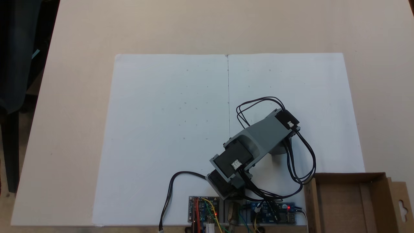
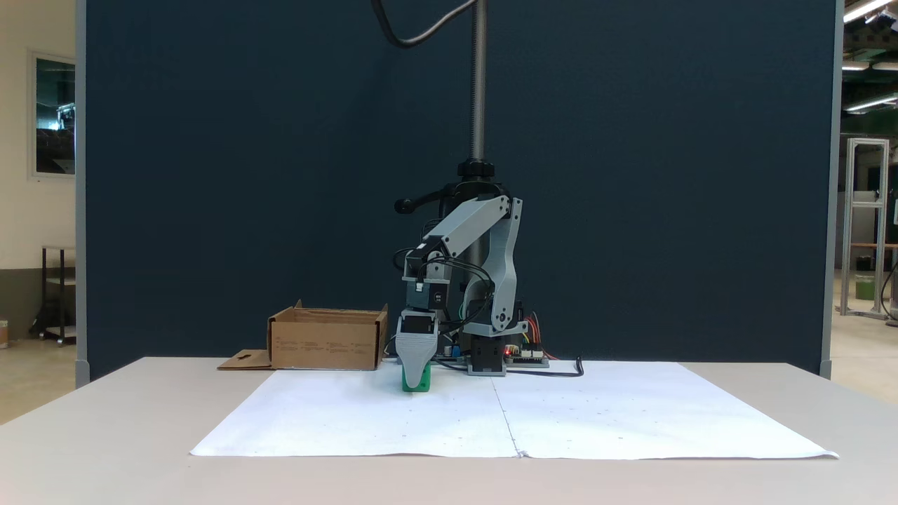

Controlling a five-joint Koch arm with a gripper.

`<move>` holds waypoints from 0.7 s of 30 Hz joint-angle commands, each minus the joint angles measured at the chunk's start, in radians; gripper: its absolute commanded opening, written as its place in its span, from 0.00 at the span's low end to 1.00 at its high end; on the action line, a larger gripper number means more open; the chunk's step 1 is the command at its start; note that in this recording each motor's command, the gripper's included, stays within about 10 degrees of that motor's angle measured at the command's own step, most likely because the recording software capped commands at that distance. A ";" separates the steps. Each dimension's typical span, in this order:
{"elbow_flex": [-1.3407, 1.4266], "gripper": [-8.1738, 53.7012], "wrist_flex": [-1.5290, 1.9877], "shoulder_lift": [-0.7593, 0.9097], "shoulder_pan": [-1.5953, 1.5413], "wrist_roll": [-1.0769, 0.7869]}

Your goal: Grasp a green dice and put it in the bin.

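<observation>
In a fixed view from the front, the bin stood on the surface at the left, beside the white paper. To its right, the gripper pointed down over the green dice on the paper. I could not tell if its jaws held the dice.

White paper sheet on beige table
</observation>
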 commanded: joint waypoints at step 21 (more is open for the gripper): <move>-0.003 0.82 -0.107 -0.100 0.051 -0.163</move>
